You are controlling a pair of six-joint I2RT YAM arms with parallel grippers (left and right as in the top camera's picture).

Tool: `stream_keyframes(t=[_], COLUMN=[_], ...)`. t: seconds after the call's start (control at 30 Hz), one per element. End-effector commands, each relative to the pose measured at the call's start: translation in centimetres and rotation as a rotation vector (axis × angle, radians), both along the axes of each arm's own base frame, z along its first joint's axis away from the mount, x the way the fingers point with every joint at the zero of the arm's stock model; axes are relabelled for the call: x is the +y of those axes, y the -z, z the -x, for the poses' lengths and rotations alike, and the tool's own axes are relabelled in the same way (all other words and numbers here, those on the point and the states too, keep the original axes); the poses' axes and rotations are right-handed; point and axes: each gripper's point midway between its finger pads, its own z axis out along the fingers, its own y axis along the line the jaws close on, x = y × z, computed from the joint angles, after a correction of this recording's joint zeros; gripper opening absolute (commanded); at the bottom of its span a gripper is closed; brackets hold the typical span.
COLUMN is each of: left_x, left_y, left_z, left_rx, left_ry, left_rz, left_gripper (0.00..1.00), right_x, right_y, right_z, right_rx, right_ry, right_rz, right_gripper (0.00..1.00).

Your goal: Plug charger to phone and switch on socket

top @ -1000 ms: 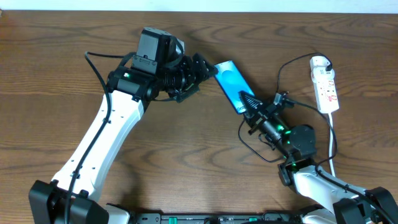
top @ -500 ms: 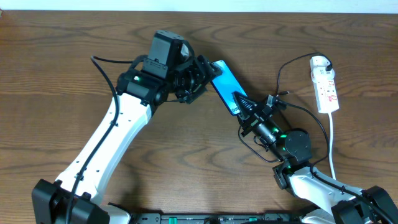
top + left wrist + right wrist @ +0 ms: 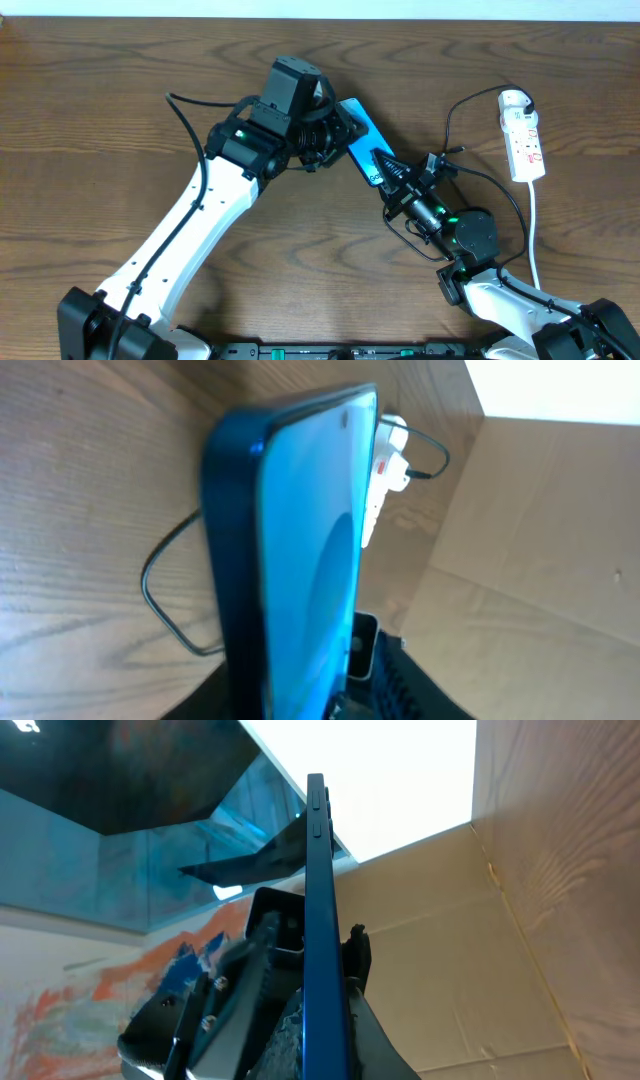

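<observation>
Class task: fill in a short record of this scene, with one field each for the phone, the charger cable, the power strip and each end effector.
phone: screen lit blue, held tilted between the two arms
left end effector: closing on the phone's upper end
right end effector: at the phone's lower end; grip unclear
charger cable: thin, black, looping over the table
power strip: white, flat at the right side, no end effector on it
</observation>
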Motion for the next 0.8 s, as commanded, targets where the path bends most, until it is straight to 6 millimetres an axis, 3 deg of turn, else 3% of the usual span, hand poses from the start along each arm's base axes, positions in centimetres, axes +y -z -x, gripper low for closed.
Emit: stream_keyframes(t=[0.0, 0.33, 0.5, 0.53, 0.7, 0.77], left_x=[-0.5, -1.7, -1.8, -1.8, -1.5, -1.5], left_y=[0.4, 0.5, 0.5, 0.5, 0.6, 0.5], left_z=[0.1, 1.1, 1.2, 1.2, 0.9, 0.9], left_rx=[-0.002, 0.012, 0.012, 0.012, 0.009, 0.017], left_ry=[-0.001, 0.014, 0.018, 0.018, -0.004, -0.013], left_rz=[-0.017, -0.015, -0.015, -0.015, -0.025, -0.021], left_gripper=[0.29, 0.29, 0.19, 0.12, 0.08, 0.08], right_x=[-0.1, 0.3, 1.1, 1.1, 1.1, 1.2], right_y=[-1.7, -2.0, -2.7, -2.8, -2.7, -2.7], right_z=[-0.4, -1.0, -1.0, -1.0, -1.0, -1.0], right_rx=[-0.034, -0.023, -0.03, -0.031, -0.029, -0.029], right_ry=[0.019, 0.034, 0.014, 0.014, 0.013, 0.01], right_rz=[-0.033, -0.033, -0.038, -0.038, -0.037, -0.036], right_gripper=[0.01, 0.01, 0.01, 0.01, 0.01, 0.06])
